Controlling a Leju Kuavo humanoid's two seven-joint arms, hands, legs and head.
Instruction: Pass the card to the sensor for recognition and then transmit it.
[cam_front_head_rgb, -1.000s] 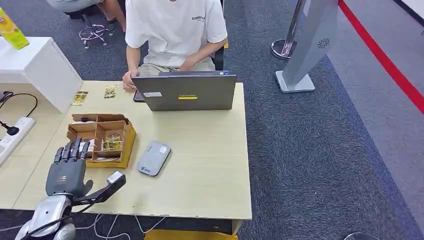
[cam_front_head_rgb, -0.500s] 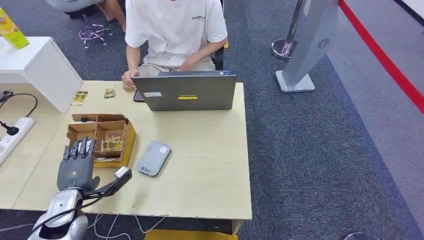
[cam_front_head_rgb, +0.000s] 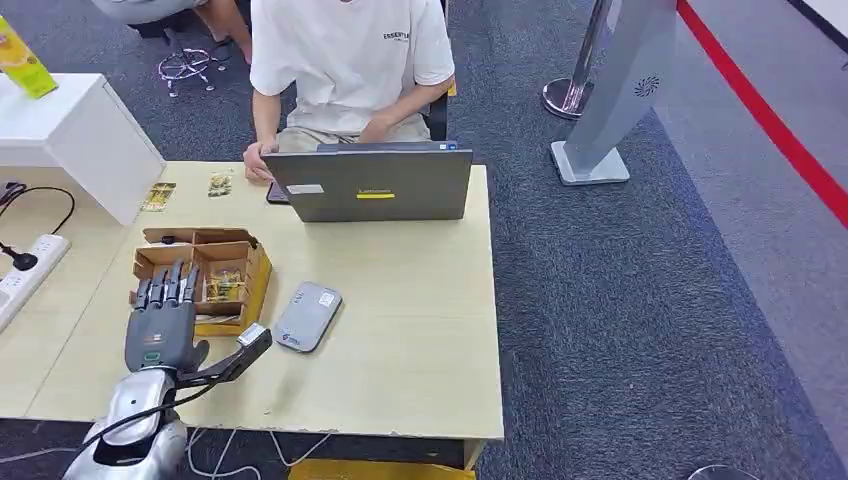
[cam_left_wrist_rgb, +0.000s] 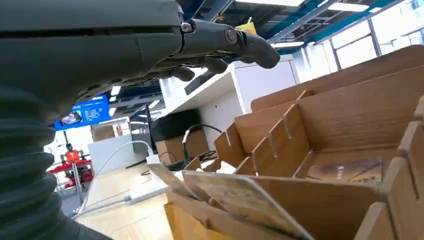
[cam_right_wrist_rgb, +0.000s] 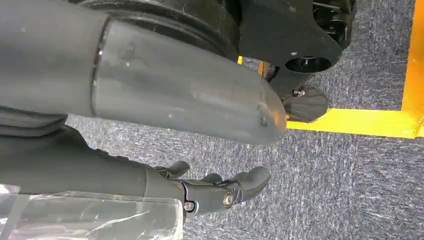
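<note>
Card (cam_left_wrist_rgb: 240, 200) in box (cam_front_head_rgb: 245, 262) under left-hand fingers (cam_front_head_rgb: 170, 290), no contact.

My head view looks down over the pale wooden table (cam_front_head_rgb: 400, 330); left wrist camera sits close behind the brown cardboard divider box (cam_left_wrist_rgb: 320, 130), shared with head (cam_front_head_rgb: 205, 275); right wrist faces grey carpet (cam_right_wrist_rgb: 350, 180).

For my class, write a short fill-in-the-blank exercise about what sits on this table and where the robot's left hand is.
1. The left hand hovers over the cardboard ____, holding nothing.
2. The grey card reader lies on the table to the ____ of the divided box in the head view.
3. A person sits behind an open ____.
4. Cards lie ____ the box compartments.

Missing words: box; right; laptop; inside
</note>
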